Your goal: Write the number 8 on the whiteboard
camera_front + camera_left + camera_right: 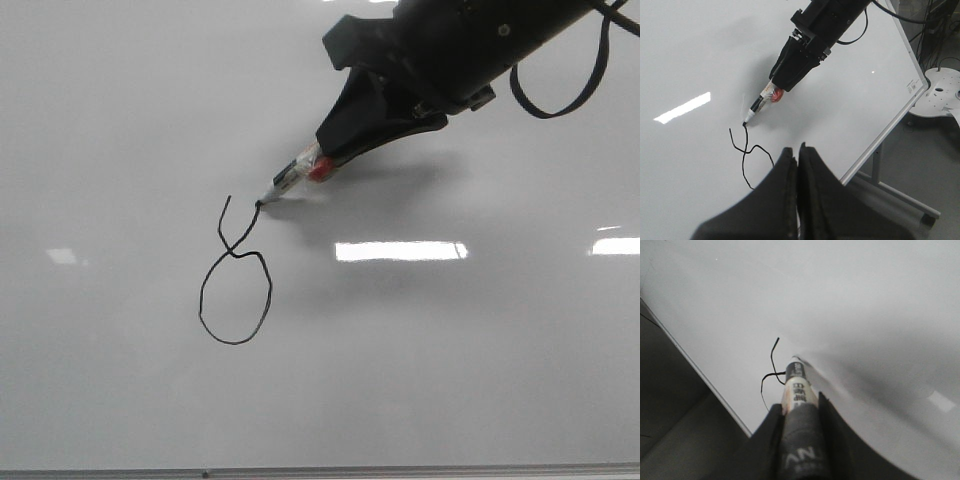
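The whiteboard (pixel 450 360) fills the front view, glossy pale grey with light reflections. A thin black figure of the number 8 (pixel 236 285) has a closed round lower loop and an open upper part. My right gripper (pixel 335 160) is shut on a marker (pixel 293 178) whose tip touches the board at the upper right end of the line. The marker also shows in the left wrist view (pixel 761 101) and the right wrist view (pixel 797 387). My left gripper (pixel 797 152) is shut and empty, held back from the board, off to the side.
The board's thin frame edge runs along the bottom of the front view (pixel 320 471). In the left wrist view the board's edge (pixel 890 125) and its metal stand (pixel 900 195) show, with a white base (pixel 940 92) on the floor beyond.
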Robot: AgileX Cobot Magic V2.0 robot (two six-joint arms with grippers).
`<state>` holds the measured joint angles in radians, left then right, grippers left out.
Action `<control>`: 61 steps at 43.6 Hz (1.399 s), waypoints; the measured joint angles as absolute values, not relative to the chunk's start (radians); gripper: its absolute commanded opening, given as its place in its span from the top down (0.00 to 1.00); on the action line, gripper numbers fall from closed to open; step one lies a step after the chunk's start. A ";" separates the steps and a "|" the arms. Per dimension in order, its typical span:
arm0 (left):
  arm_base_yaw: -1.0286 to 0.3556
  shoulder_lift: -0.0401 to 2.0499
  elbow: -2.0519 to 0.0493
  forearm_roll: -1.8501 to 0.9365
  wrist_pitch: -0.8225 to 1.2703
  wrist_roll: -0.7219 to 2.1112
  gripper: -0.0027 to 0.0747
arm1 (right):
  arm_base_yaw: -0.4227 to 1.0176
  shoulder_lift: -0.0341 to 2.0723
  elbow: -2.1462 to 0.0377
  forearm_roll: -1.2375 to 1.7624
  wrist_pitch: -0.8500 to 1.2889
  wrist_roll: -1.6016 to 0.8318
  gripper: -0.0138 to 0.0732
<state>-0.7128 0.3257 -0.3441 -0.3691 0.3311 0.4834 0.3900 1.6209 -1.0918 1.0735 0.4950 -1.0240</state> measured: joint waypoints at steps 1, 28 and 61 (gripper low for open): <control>-0.713 0.326 -0.344 -0.369 0.331 0.483 0.99 | 0.393 1.621 -1.097 1.073 0.489 -1.024 0.92; -0.713 0.326 -0.344 -0.386 0.318 0.483 0.99 | 0.497 1.553 -1.153 1.011 0.721 -1.157 0.92; -0.713 0.757 -0.647 -0.500 0.729 0.760 0.54 | 0.793 1.389 -1.152 0.740 0.868 -1.289 0.92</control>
